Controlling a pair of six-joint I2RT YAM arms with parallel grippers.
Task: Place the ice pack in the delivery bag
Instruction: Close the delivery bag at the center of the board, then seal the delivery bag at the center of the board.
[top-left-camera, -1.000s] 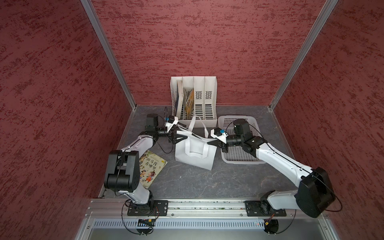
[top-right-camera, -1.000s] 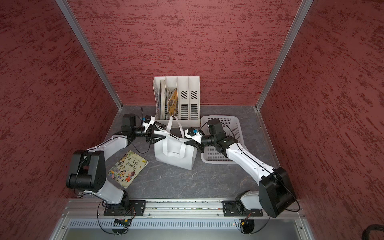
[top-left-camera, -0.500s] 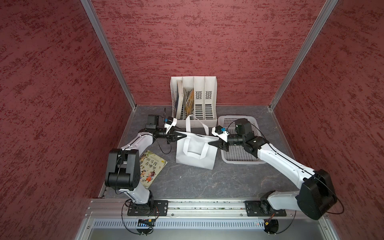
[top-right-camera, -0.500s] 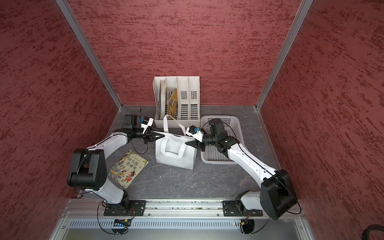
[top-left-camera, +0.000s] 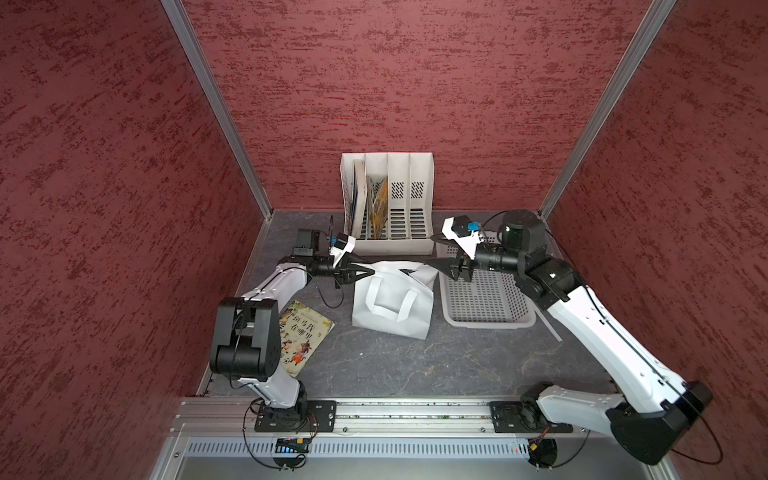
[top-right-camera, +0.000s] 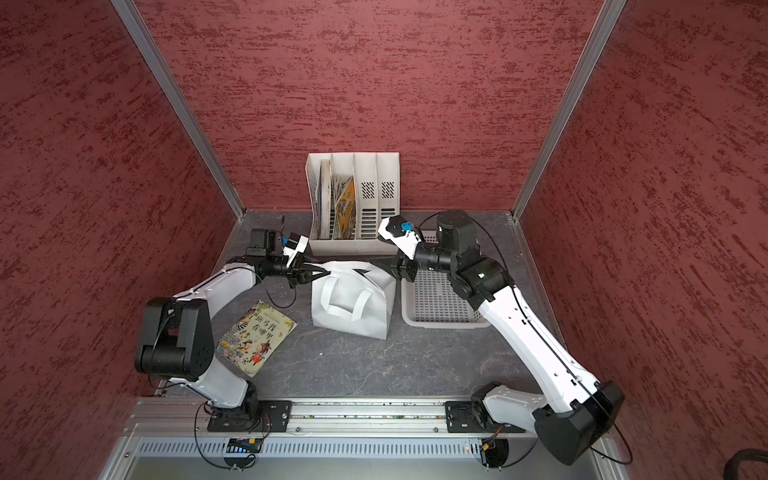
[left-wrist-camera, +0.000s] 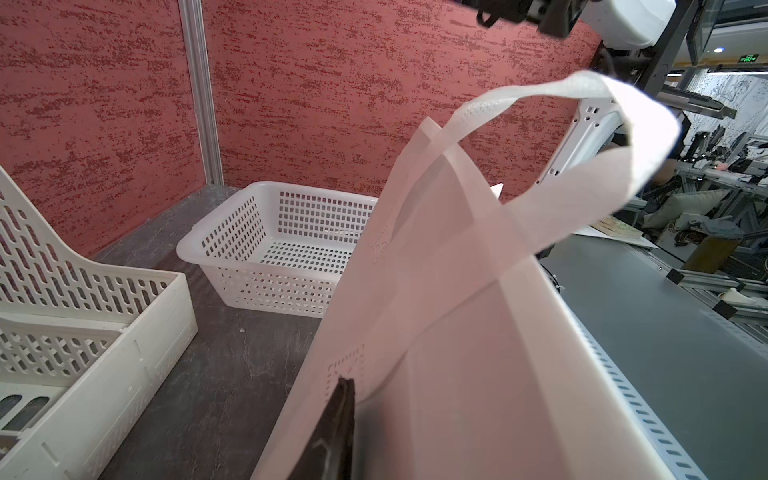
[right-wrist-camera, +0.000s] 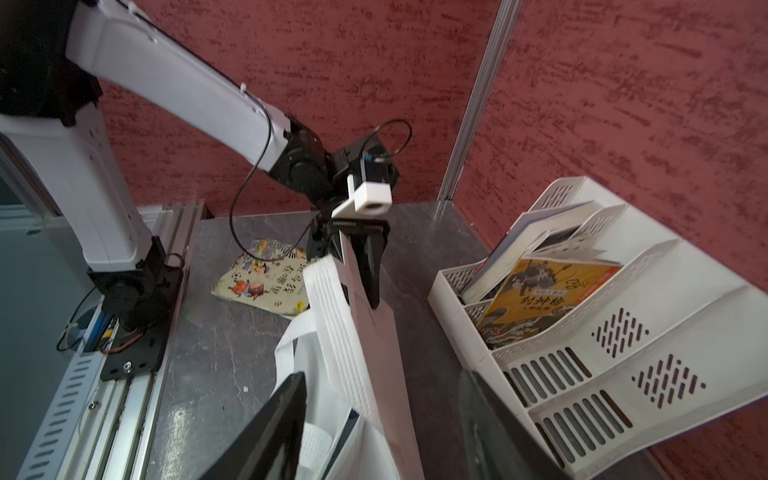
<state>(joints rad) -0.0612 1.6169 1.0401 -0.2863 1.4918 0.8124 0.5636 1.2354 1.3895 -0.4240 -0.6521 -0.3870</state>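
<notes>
The delivery bag stands on the table's middle, its white top pressed flat and one loop handle lying on its front. My left gripper is shut on the bag's left top edge. In the left wrist view the bag's fabric is pinched at my left gripper. My right gripper is open above the bag's right top corner. In the right wrist view the bag's rim runs between its spread fingers. The ice pack is out of view.
A white perforated basket sits right of the bag, under my right arm. A white file rack holding books stands against the back wall. A picture book lies flat by the left arm.
My left gripper closed on the bag's left edge. My right gripper let go of the bag, opened and rose. The bag's spread mouth has fallen flat.
</notes>
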